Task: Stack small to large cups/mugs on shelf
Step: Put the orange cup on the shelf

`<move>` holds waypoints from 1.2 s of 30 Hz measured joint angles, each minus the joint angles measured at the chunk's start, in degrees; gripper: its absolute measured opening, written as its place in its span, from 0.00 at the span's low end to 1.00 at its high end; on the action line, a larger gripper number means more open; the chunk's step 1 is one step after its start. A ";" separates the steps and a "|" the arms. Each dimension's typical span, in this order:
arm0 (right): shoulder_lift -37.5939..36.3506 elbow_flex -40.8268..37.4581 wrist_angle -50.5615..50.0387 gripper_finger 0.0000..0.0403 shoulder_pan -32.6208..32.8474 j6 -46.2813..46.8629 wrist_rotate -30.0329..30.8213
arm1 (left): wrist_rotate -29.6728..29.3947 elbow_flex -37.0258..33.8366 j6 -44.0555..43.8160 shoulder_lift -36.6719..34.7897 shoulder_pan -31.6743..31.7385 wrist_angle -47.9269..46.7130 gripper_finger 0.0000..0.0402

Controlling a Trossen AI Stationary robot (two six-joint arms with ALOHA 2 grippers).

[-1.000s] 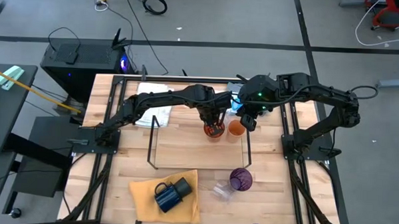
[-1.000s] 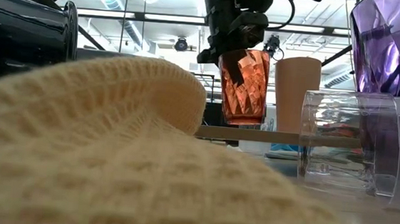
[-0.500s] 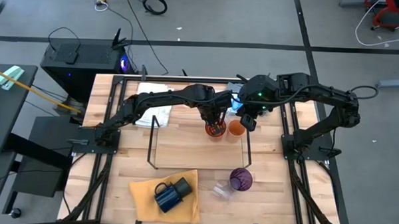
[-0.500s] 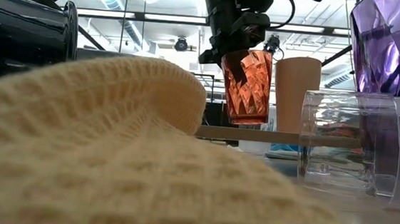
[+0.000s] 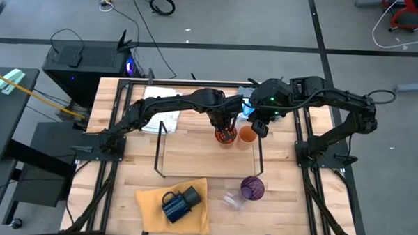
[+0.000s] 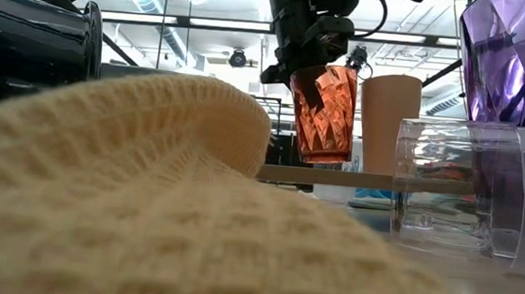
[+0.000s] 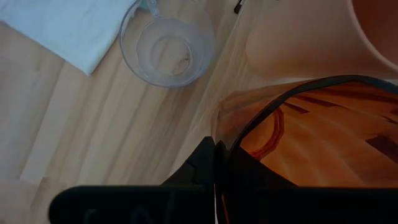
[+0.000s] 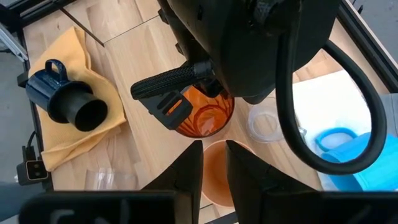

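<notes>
You are holding the faceted orange cup (image 6: pixel 321 112) upright by its rim in the left gripper (image 5: pixel 224 125), fingers closed on the wall, just above the shelf (image 5: pixel 194 155) board near its right end. The plain cup (image 5: pixel 247 135) is standing just beside it, with the right gripper (image 8: pixel 213 163) hovering above it, so room sideways is small.

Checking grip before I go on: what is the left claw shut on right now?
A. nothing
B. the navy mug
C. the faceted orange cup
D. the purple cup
C: the left claw pinches the rim of the faceted orange cup, held just above the shelf beside the plain orange cup; the purple cup and the navy mug sit apart near the table's front.
</notes>
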 joint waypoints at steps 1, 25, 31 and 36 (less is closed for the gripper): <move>0.00 -0.01 0.00 0.19 0.00 0.00 0.00 | 0.01 0.00 0.00 0.00 0.00 -0.01 0.03; -0.02 -0.01 0.01 0.19 0.00 0.62 0.01 | 0.41 0.02 1.47 2.09 0.20 -1.97 0.03; 0.00 -0.01 0.06 0.19 0.00 0.66 -0.01 | 0.63 0.04 1.50 2.16 0.26 -1.59 0.03; 0.00 -0.01 0.04 0.19 0.00 0.57 -0.01 | 0.49 0.04 1.48 2.19 0.60 -1.23 0.05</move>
